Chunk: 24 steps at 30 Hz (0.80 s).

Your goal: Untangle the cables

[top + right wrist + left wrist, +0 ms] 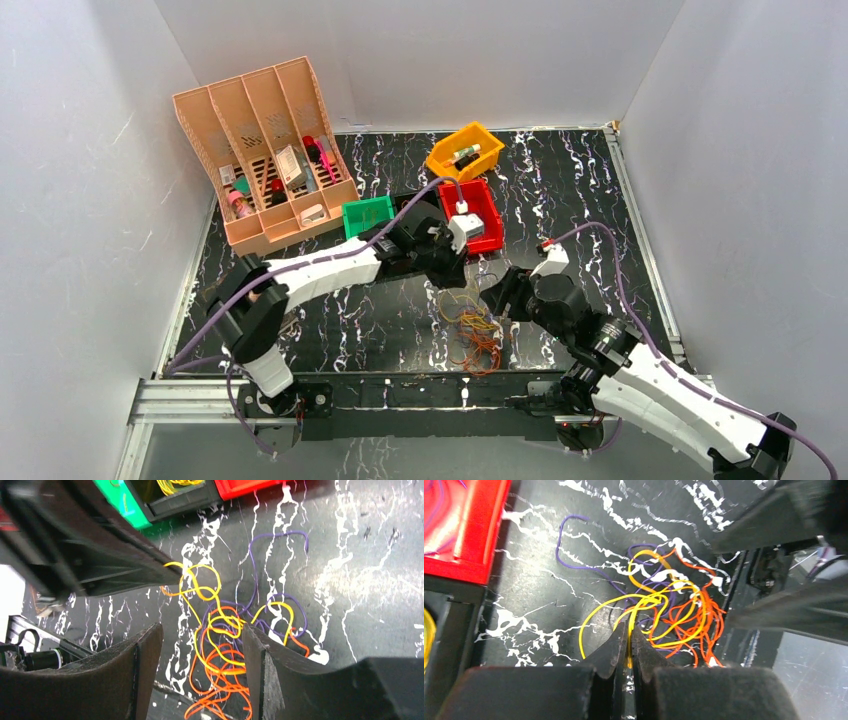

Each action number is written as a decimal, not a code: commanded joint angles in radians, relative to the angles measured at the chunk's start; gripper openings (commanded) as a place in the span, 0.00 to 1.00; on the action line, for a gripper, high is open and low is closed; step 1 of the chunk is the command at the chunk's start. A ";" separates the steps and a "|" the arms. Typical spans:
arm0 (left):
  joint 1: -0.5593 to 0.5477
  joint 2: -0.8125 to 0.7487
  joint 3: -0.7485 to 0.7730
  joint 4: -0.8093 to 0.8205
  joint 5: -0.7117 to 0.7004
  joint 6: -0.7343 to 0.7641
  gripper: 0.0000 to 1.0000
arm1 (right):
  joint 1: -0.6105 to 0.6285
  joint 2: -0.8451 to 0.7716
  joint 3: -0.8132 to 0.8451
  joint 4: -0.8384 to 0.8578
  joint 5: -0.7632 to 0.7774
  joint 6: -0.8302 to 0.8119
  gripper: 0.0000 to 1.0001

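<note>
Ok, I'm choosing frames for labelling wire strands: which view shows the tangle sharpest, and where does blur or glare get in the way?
Top external: evenly lit, but the cables are tiny, strands merging. Left wrist: cables fairly crisp; the left gripper and the red bin are dark or soft. Right wrist: cables sharpest and brightest; the right gripper looms blurred in front.

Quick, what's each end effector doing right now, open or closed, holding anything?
Left end effector: closed, pinching a yellow cable.
Right end effector: open, holding nothing, poised over the tangled cables.
</note>
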 commanded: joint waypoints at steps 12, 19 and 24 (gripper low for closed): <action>-0.003 -0.277 0.047 -0.097 -0.101 -0.040 0.00 | 0.005 0.174 -0.057 0.605 -0.011 -0.152 0.69; -0.004 -0.326 0.120 -0.141 -0.140 -0.062 0.00 | 0.004 0.239 -0.114 0.766 -0.073 -0.180 0.69; -0.002 -0.335 0.177 -0.170 -0.109 -0.067 0.00 | 0.005 0.291 -0.153 0.834 -0.063 -0.169 0.69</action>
